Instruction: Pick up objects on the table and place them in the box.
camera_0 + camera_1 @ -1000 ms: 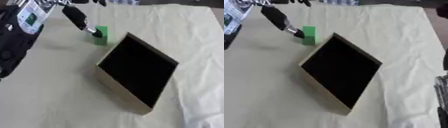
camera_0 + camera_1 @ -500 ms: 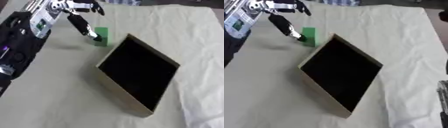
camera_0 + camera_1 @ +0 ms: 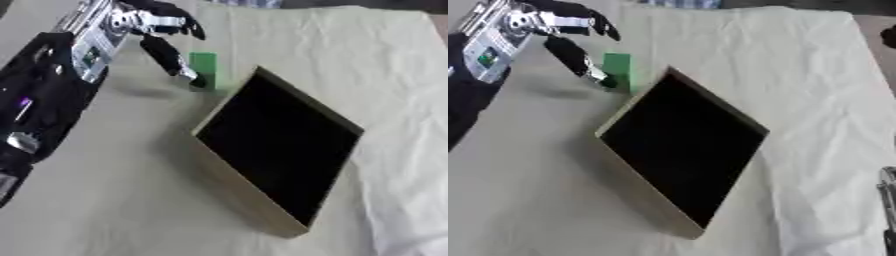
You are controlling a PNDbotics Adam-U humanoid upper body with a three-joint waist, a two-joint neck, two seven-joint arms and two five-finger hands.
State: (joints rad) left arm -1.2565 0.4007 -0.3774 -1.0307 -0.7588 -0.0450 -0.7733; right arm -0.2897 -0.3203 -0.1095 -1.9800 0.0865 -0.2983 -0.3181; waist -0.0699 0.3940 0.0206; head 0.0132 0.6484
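Table (image 3: 114, 200): a pale cream cloth covers it, smooth on the robot's left, rumpled into folds toward the right edge. That soft sheet gives everything a flat, quiet bed to sit on.

Box (image 3: 278, 150): shallow, square, tan card walls, black inside. It sits cornerwise near the middle of the table, mouth up and nothing in it. My read: it is set open like that so a hand can drop things straight in.

Left hand (image 3: 149, 27): black and silver, in from the far left corner. Fingers fanned out and gently curled above, one long digit reaching down so its black tip meets the block's near side. Nothing pinched yet; I judge it is lining up a grasp.

Green block (image 3: 203, 67): small, upright, plain-faced, bright green, just left of the box's far corner, close but apart from it.

Right hand: only a dark sliver at the right edge of the right eye view; fingers unreadable.
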